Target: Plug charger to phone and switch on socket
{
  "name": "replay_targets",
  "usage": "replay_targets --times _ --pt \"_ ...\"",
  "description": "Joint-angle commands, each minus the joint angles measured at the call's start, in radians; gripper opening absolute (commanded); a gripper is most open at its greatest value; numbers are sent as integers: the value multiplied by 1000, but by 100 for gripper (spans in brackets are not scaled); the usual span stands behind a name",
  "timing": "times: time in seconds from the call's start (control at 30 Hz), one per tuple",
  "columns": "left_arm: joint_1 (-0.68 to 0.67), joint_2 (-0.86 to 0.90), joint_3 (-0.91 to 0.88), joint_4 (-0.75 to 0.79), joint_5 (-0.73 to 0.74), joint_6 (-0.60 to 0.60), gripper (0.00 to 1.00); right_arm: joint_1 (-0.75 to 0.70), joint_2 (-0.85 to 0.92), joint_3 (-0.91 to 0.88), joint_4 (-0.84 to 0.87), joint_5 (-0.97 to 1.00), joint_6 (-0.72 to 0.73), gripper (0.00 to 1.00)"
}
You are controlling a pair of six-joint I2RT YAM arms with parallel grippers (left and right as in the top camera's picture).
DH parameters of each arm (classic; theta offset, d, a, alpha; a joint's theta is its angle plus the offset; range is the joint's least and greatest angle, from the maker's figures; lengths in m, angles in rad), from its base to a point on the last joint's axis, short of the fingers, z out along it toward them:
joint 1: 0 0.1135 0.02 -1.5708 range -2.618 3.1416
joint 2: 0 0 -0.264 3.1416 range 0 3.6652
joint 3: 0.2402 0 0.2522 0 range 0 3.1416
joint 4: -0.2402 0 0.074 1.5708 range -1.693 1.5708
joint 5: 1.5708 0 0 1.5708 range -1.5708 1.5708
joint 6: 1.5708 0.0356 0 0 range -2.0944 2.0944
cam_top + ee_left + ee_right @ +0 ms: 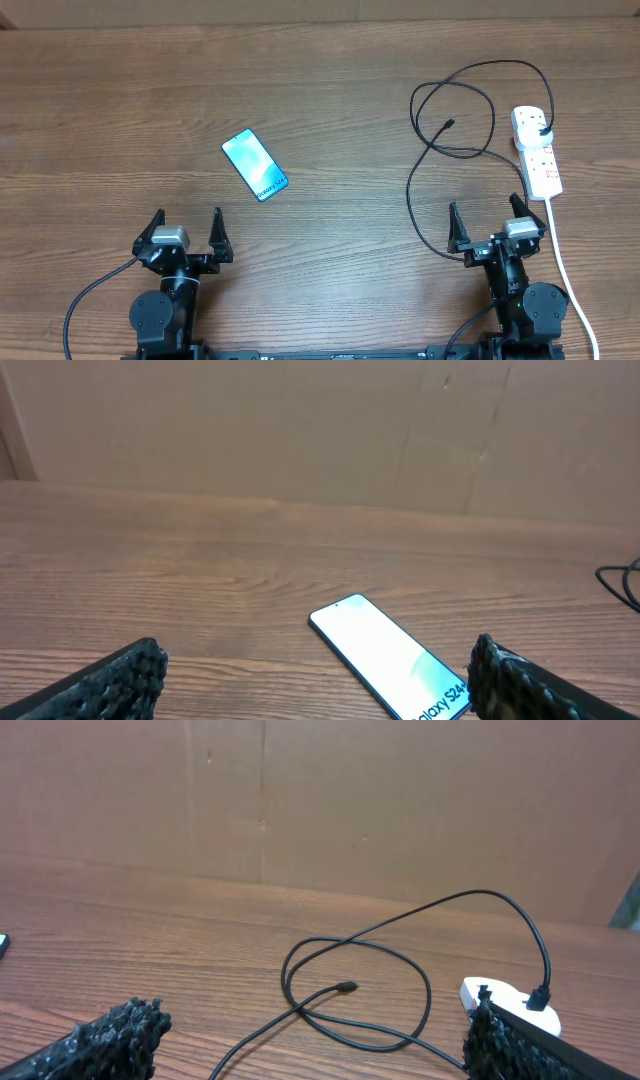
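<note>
Both hands gape empty. The right hand (485, 210) sits nearer the connector tip (449, 124) of the charger (408, 195), ahead and slightly left (plug (541, 128) at the socket (538, 160)); the phone (255, 165) lies diagonally before the left hand (188, 215).

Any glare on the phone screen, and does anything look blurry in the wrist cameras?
Overhead: even light, soft shadows, the phone reads teal. Left wrist: its screen washes out nearly white, likely glare. Right wrist: the charger cable is sharp; nothing is noticeably blurred.
</note>
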Motion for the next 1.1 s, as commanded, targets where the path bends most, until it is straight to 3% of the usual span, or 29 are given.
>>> replay_targets --times 0.0,0.2,0.4,0.6,0.83,1.07 --pt "5 -2 -3 -2 -8 17 99 -5 -11 -11 2 9 -2 100" --pt "5 -2 -2 136 198 -16 99 -5 -11 -11 2 9 -2 100" --pt "5 3 49 175 195 -190 99 -5 -11 -11 2 9 -2 100" --pt "5 82 187 118 192 -213 100 -5 -11 -11 2 9 -1 100" --pt "5 361 409 40 200 -211 100 -5 -11 -11 2 9 -2 100" --pt "3 723 735 -149 283 -214 100 -5 -11 -11 2 9 -2 100"
